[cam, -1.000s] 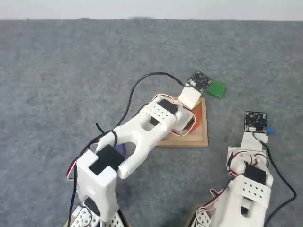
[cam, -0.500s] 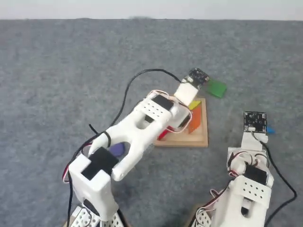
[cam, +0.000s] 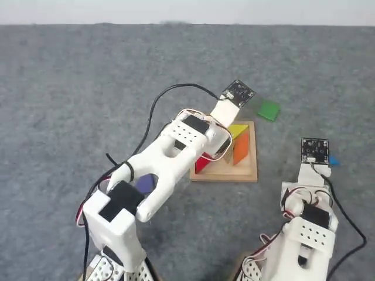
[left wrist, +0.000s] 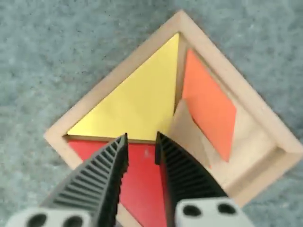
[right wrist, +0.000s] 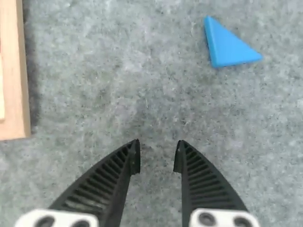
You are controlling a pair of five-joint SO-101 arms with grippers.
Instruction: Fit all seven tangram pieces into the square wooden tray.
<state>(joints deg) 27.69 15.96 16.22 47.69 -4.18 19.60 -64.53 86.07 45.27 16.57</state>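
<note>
The square wooden tray (cam: 225,174) lies mid-table. In it are a yellow triangle (left wrist: 137,101), an orange parallelogram (left wrist: 208,104) and a red piece (left wrist: 142,177), with bare wood beside the orange piece. My left gripper (left wrist: 141,139) hangs open above the seam between yellow and red, holding nothing. A green square (cam: 269,110) lies on the carpet beyond the tray's far right corner. A purple piece (cam: 146,182) peeks out under the left arm. My right gripper (right wrist: 156,150) is open over bare carpet, with the blue triangle (right wrist: 228,45) ahead of it.
Grey carpet covers the whole table. The tray's right rim (right wrist: 12,71) runs beside the right gripper. The left arm's body (cam: 170,164) stretches across the tray's far left corner. Open carpet lies to the left and at the back.
The left arm has swung back and to the left, uncovering the yellow, orange and red pieces in the tray. The right arm has not moved.
</note>
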